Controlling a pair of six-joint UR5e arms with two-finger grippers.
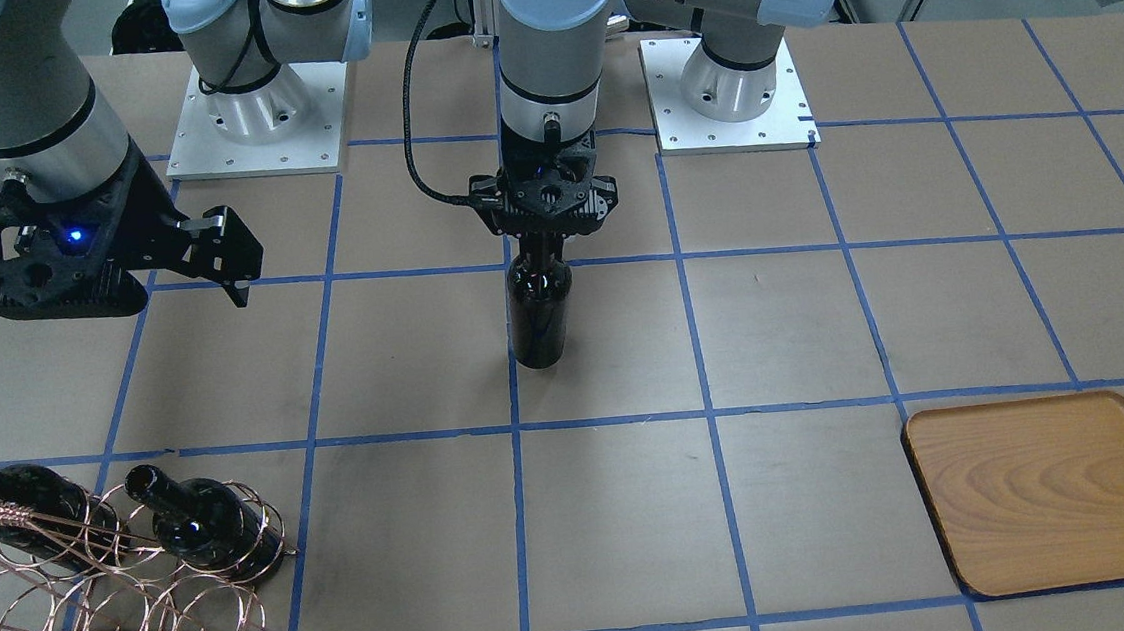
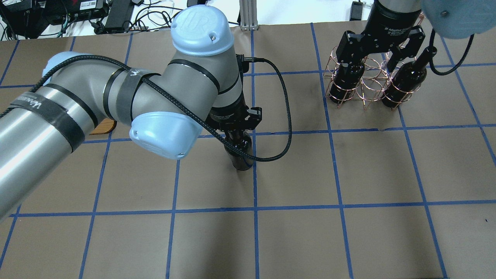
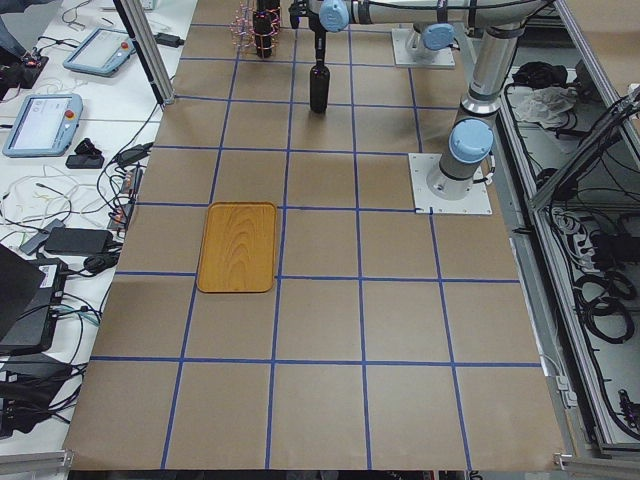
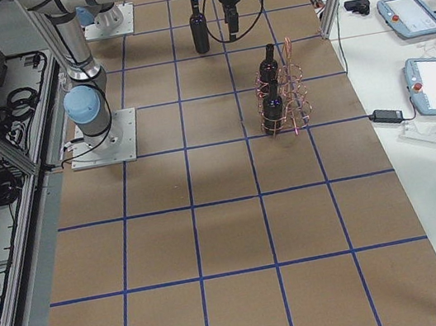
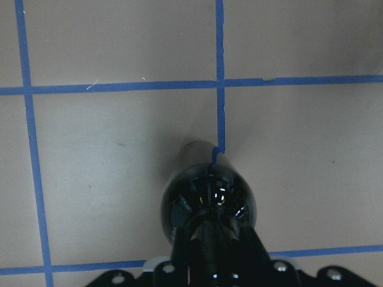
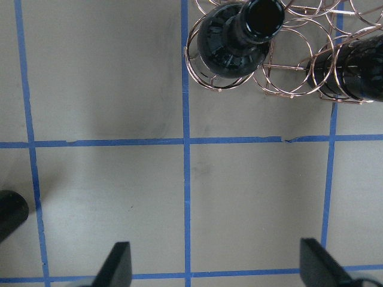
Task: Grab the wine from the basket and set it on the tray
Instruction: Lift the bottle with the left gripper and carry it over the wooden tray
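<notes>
My left gripper [image 1: 538, 240] is shut on the neck of a dark wine bottle [image 1: 539, 317], which stands upright at the table's middle, its base at or just above the surface. It also shows in the overhead view [image 2: 241, 153] and the left wrist view [image 5: 209, 200]. The copper wire basket [image 1: 112, 592] holds two more bottles [image 1: 202, 524] [image 1: 20, 499]. My right gripper [image 1: 221, 252] is open and empty, raised beside the basket [image 6: 287, 66], fingers [image 6: 119, 266] spread wide. The wooden tray [image 1: 1047, 493] lies empty at the table's other end.
Both arm bases [image 1: 256, 129] [image 1: 730, 92] stand on white plates at the table's robot side. A black cable [image 2: 285, 116] loops from the left wrist beside the held bottle. Blue tape lines grid the brown table [image 1: 638, 510].
</notes>
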